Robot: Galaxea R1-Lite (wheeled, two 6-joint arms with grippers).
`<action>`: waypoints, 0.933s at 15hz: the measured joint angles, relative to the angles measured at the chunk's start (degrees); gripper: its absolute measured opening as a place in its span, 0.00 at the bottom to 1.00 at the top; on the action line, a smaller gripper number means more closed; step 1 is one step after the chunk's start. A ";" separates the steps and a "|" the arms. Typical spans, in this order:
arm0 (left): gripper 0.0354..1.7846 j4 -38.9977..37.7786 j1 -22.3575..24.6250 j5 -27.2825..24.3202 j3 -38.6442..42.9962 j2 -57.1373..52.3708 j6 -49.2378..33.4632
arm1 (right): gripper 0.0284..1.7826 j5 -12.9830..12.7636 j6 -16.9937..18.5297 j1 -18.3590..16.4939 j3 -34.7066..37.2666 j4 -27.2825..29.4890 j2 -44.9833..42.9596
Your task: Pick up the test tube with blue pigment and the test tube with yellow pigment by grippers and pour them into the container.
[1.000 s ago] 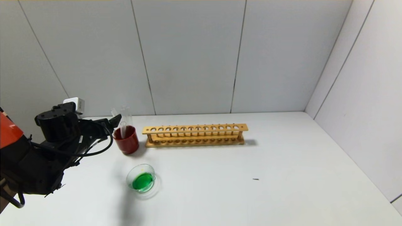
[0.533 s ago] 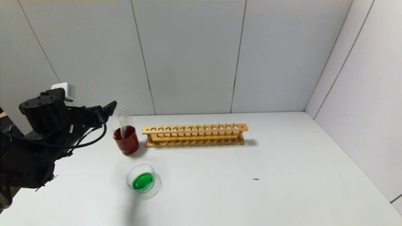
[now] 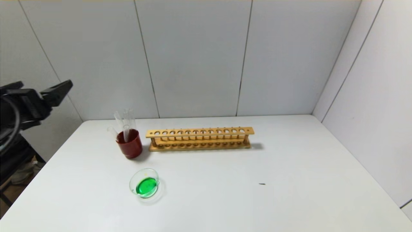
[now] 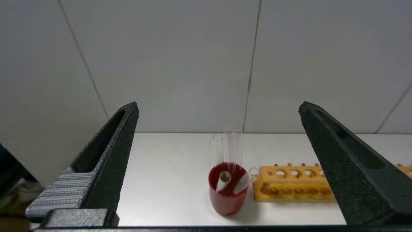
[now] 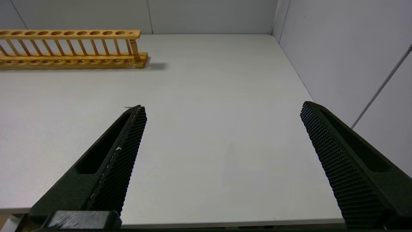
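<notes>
The container (image 3: 145,186), a shallow clear glass dish, sits near the table's front left and holds green liquid. No tube with blue or yellow liquid is in view. Several colourless clear tubes (image 3: 125,121) stand and lean in the dark red cup (image 3: 129,144); they also show in the left wrist view (image 4: 230,148). My left gripper (image 3: 45,88) is raised beyond the table's left edge, open and empty (image 4: 219,106), well left of the cup. My right gripper (image 5: 222,106) is open and empty above the table's front right part.
An empty wooden tube rack (image 3: 199,138) stands right of the red cup (image 4: 227,193), along the back of the white table (image 3: 289,180). A small dark speck (image 3: 262,184) lies right of centre. Grey walls close the back and right sides.
My left gripper has drawn back from beside the red cup, up and to the left, past the table's edge. The tubes, dish and rack have stayed in place.
</notes>
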 joint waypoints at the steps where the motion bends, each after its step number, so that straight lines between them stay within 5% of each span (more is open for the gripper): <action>1: 0.98 5.05 -0.04 -0.11 0.63 -7.17 0.40 | 0.98 0.02 0.00 0.00 0.00 0.00 0.00; 8: 0.98 36.08 -0.26 -4.73 9.09 -52.85 1.52 | 0.98 0.02 0.00 0.00 0.00 0.00 0.00; 14: 0.98 27.17 -0.26 -4.21 31.43 -64.94 3.88 | 0.98 0.05 0.00 0.00 0.00 0.00 0.00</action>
